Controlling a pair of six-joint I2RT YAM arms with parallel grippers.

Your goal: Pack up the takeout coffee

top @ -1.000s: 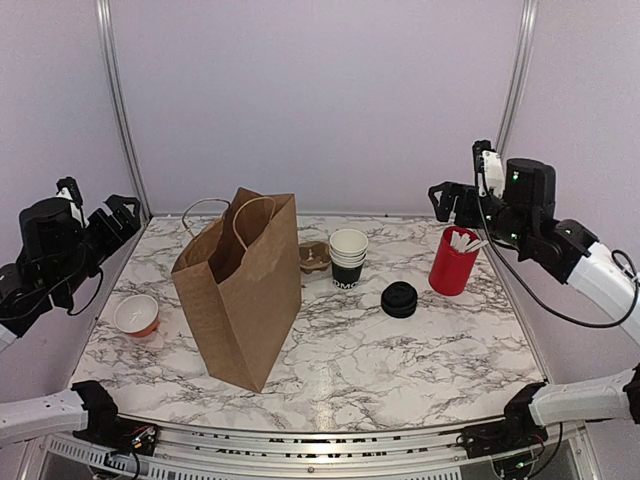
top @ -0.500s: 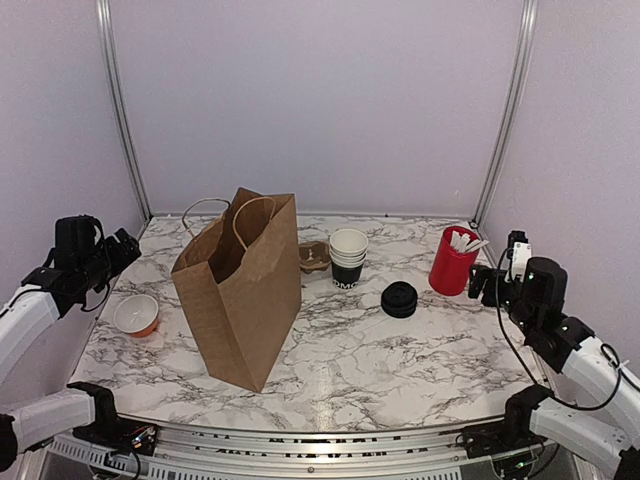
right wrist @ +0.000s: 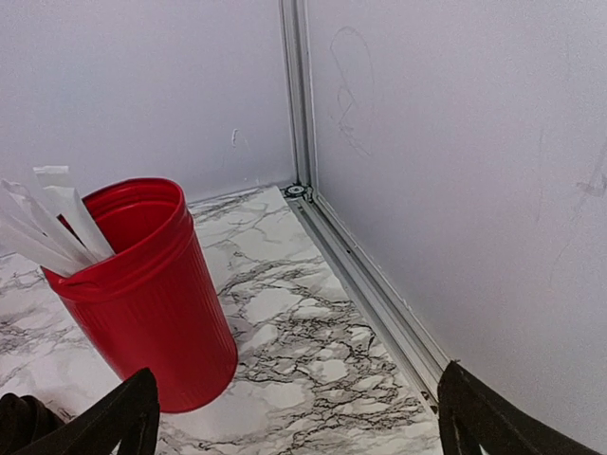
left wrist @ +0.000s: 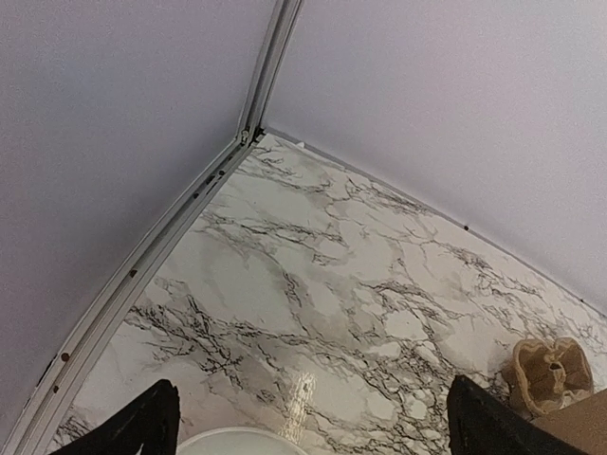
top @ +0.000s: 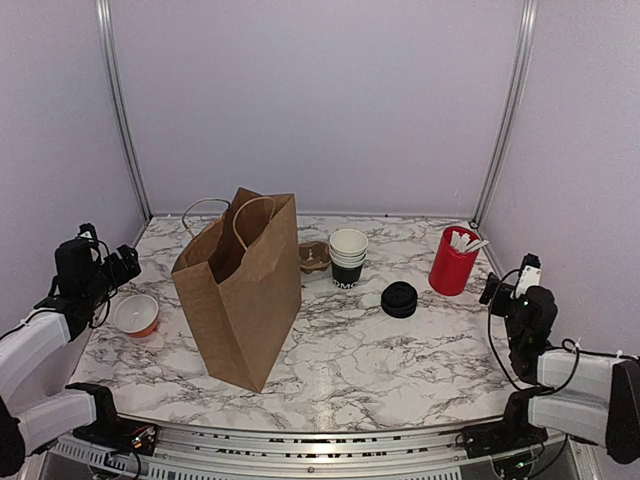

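The left claw (top: pixel 122 264) hangs low at the left edge of the white marble-patterned table (top: pixel 400 360). Its two fingers are spread fully apart with nothing between them. In the left wrist view both fingertips (left wrist: pixel 142 427) sit at the bottom corners, with bare table ahead. One small bowl (top: pixel 136 314), white inside and orange-red outside, lies just near-side of this claw, and its white rim (left wrist: pixel 237 441) shows between the fingers.

The right claw (top: pixel 492 290) hangs low at the right edge, also fully spread and empty. Its fingertips (right wrist: pixel 493 427) frame the far right corner of the table. One red plastic cup (right wrist: pixel 142 294) stands just ahead of it, to its left, and holds a handful of white flat stirrers (right wrist: pixel 47 218). Their number is too hard to count.

The takeout coffee is one nested stack of small black paper cups with white lettering and white insides (top: pixel 348 258). It stands upright and has no lid on top. How many cups are nested in it cannot be told. It is well apart from both claws, towards the back of the table and nearer the right claw. One short stack of black plastic lids (top: pixel 399 299) lies between it and the right claw.

One tall brown paper bag with handles (top: pixel 240 290) stands open between the left claw and the cups. One small brown cardboard piece (top: pixel 314 257) lies just beside the cup stack, on the side facing the left claw.
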